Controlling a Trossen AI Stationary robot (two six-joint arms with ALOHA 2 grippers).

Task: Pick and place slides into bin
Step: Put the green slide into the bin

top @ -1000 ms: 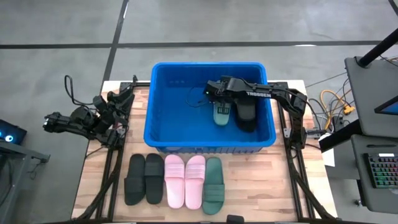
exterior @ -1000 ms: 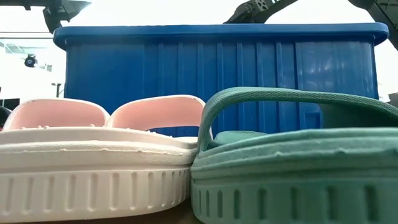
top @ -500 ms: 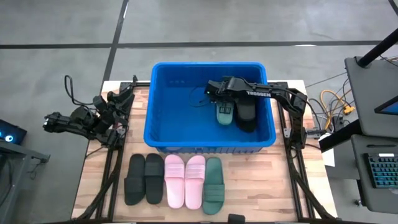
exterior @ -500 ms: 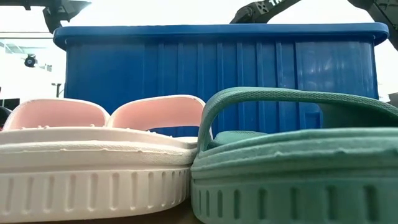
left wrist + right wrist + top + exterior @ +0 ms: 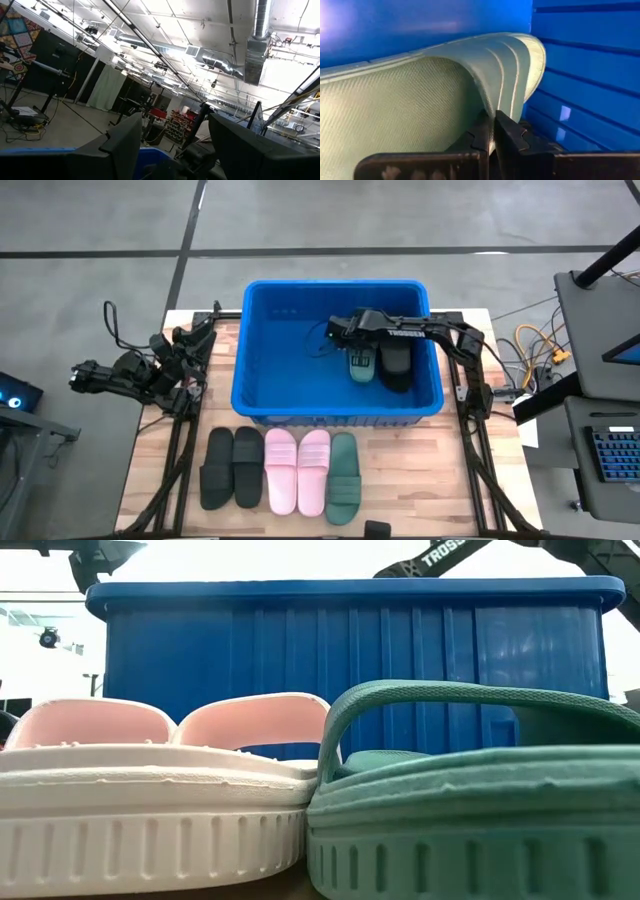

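Right gripper (image 5: 345, 338) sits inside the bin (image 5: 262, 395), clamped on the strap of a green slide (image 5: 360, 362); the right wrist view shows both fingers (image 5: 506, 132) pinched on the strap's edge with the blue wall close behind. Against the frame a second ago the gripper has come down slightly, and the slide with it, now lying just beside the black slide (image 5: 396, 365) already in the bin's right half, which has not moved. In the low view the arm's lettered link (image 5: 445, 554) shows lower and further right above the bin's rim than before. On the counter (image 5: 420, 470) in front of the bin the row is unchanged: two black slides (image 5: 231, 467) at the left, the pink pair (image 5: 298, 470) in the middle, and the other green slide (image 5: 344, 478) at the right, each touching its neighbour. Left gripper (image 5: 198, 340) waits at the counter's left edge beside the bin, where it was earlier; its wrist view, aimed up at the ceiling, shows its fingers (image 5: 122, 145) spread apart
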